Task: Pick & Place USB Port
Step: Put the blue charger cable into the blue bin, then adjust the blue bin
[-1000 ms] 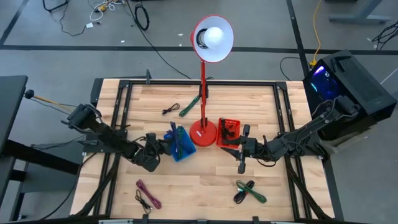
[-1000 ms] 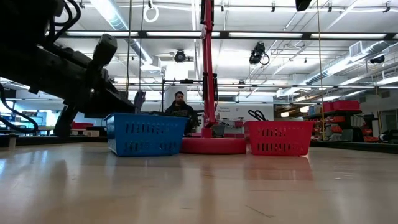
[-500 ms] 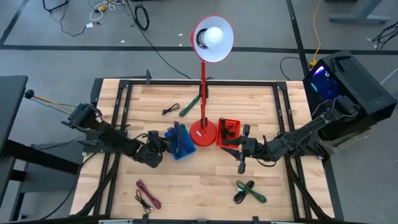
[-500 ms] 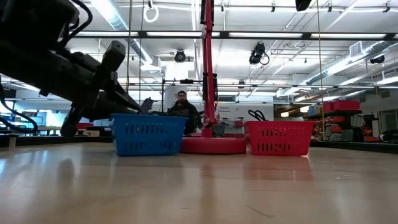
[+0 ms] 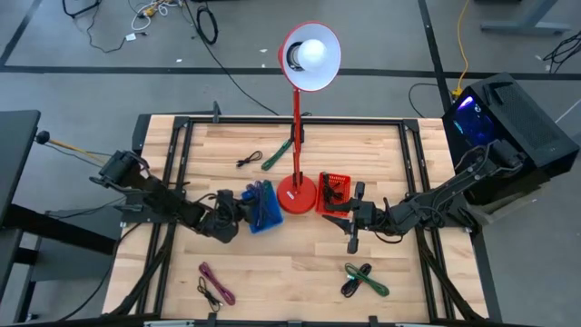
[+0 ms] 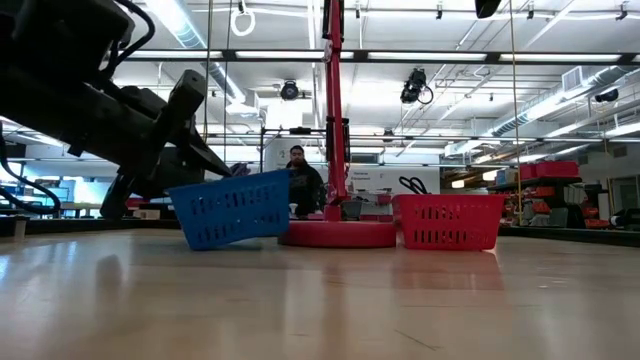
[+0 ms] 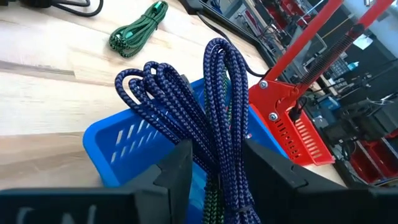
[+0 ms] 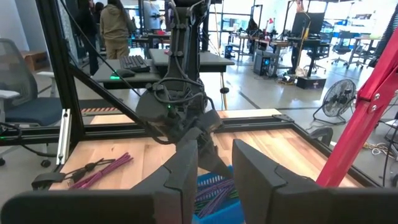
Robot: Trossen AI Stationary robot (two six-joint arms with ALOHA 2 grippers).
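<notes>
A coiled blue-and-purple braided cable (image 7: 217,93) stands in the blue basket (image 6: 235,208), its loops rising above the rim; its USB end is hidden. My left gripper (image 7: 214,180) reaches level from the table's left to the basket (image 5: 265,211), fingers spread on either side of the coil. The basket is tipped: its lower left edge is on the table and the side by the lamp base (image 6: 337,232) is raised. My right gripper (image 5: 330,216) hovers open near the red basket (image 5: 333,189), with nothing between its fingers. My left gripper has the coil's lower loops (image 7: 219,163) between its spread fingers, coming level from the table's left. The coil fills most of the gap; I cannot tell whether the fingers touch it. The fingers hide whether they touch the basket's near rim.
A red desk lamp (image 5: 297,193) stands mid-table between the two baskets. Loose coiled cables lie about: green (image 5: 277,156) and black (image 5: 248,161) at the far side, pink and black (image 5: 216,283) near left, green and black (image 5: 363,279) near right.
My left gripper has swung a little toward the lamp with the cable. The blue basket has tipped: its lamp side is now raised, while its lower left edge stays on the table.
</notes>
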